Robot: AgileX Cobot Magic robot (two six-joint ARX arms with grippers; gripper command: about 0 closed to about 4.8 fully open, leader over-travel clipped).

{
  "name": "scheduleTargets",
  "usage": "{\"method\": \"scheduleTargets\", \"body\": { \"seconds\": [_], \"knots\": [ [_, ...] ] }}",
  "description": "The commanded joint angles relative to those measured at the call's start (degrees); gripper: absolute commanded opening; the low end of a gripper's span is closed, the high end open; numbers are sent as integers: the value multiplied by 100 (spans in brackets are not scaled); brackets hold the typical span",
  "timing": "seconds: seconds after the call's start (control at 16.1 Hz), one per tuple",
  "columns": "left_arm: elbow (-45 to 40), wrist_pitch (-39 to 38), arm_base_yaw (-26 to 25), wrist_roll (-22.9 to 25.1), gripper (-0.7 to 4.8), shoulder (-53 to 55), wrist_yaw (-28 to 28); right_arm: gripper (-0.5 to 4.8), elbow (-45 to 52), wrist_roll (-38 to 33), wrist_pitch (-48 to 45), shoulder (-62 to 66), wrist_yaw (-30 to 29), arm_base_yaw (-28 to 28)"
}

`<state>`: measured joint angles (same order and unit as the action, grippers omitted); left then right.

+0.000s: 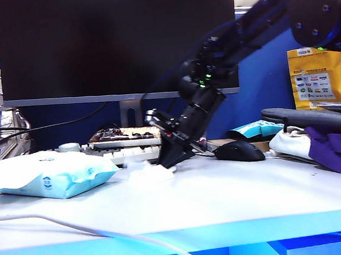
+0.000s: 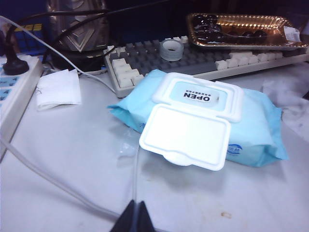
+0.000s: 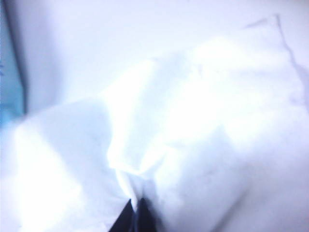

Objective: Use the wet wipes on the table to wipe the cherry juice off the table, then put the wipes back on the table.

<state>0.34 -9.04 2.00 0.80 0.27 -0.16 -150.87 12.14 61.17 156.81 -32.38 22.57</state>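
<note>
Right gripper (image 1: 168,158) at centre frame, fingers clenched on wet wipes (image 1: 150,173), sheet pressed flat to bench (image 1: 224,206), probably for wiping; stain unseen. Left gripper (image 2: 136,212) closed, empty, parked lower frame.

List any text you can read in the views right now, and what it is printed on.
"OPEN": on the label under the flipped-up lid of the light-blue wipes pack, seen upside down in the left wrist view.
Smaller line beneath it: too small to read.
Round logo on the pack's side: blurred.
Yellow packet by the blue wall: logos unreadable.
Right wrist view: no text.
</note>
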Motion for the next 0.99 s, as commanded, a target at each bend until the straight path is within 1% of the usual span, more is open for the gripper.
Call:
{"method": "scheduleTargets", "body": {
  "seconds": [0.06, 0.12, 0.19, 0.25, 0.37, 0.44, 0.5, 0.56, 0.62, 0.68, 0.75, 0.81, 0.87, 0.93, 0.99],
  "knots": [
    [-2, -70, -4, 24, -5, -17, 26, -2, 15, -118, 621, 26, 3195, -11],
    [-2, -68, -4, 24, -5, -17, 24, -1, 15, -129, 625, 35, 4188, -31],
    [-2, -70, -4, 24, -5, -17, 24, -1, 13, -131, 629, 33, 4664, -31],
    [-2, -70, -4, 24, -5, -17, 22, -1, 11, -127, 656, 28, 4581, -31],
    [-2, -70, -4, 24, -5, -17, 24, -1, 11, -120, 925, 31, 1985, -22],
    [-2, -70, -4, 24, -5, -17, 22, -1, 11, -118, 1029, 31, 1110, -11],
    [-2, -70, -4, 24, -5, -17, 24, -1, 11, -52, 1156, 31, 365, 2],
    [-2, -68, -2, 24, -5, -17, 22, -1, 11, 22, 1294, 31, 175, 11],
    [-2, -68, -2, 24, -5, -17, 22, -1, 11, 4, 1355, 31, 1137, 20],
    [-2, -70, -2, 24, -5, -17, 22, -1, 13, -15, 1327, 33, 1884, 20],
    [-2, -68, -2, 24, -5, -17, 22, -1, 13, -175, 1119, 35, 3429, 20],
    [-2, -70, -2, 24, -5, -17, 24, -1, 13, -214, 957, 33, 4269, 17],
    [-2, -70, -2, 24, -5, -17, 22, -1, 11, -225, 833, 31, 4791, 17],
    [-2, -70, -2, 24, -5, -17, 22, -1, 11, -153, 839, 31, 4232, 17],
    [-2, -70, -2, 24, -5, -17, 24, -1, 11, -118, 874, 31, 3226, 24]
  ]
}}
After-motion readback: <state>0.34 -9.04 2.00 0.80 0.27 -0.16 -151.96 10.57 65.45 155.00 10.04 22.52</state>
